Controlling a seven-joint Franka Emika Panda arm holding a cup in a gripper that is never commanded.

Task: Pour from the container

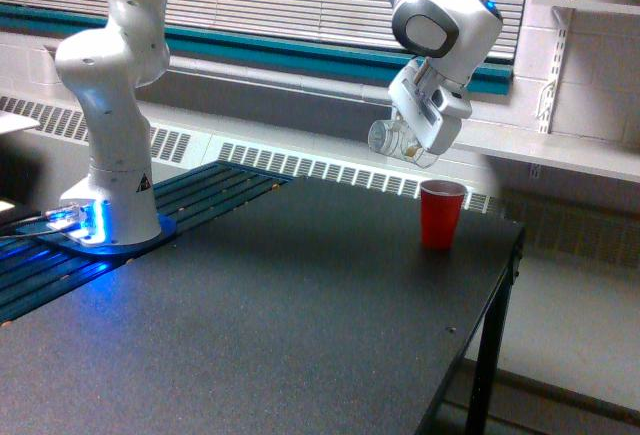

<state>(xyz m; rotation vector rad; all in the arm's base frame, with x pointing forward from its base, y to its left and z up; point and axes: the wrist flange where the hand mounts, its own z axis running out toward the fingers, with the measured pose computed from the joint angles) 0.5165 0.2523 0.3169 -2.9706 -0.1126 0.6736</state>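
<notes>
In the exterior view the clear plastic container (392, 140) hangs tipped on its side in the air, its bottom toward the view's left. My gripper (410, 142) is shut on it, above and a little to the left of the red cup. The red cup (440, 214) stands upright on the black table near its far right corner. No bits are visible falling. What is left inside the container is too small to make out.
The black table (260, 335) ends close to the right of the red cup, with a drop to the floor. The arm's white base (115, 190) stands at the left on a blue-lit mount. A radiator and a blinded window run behind.
</notes>
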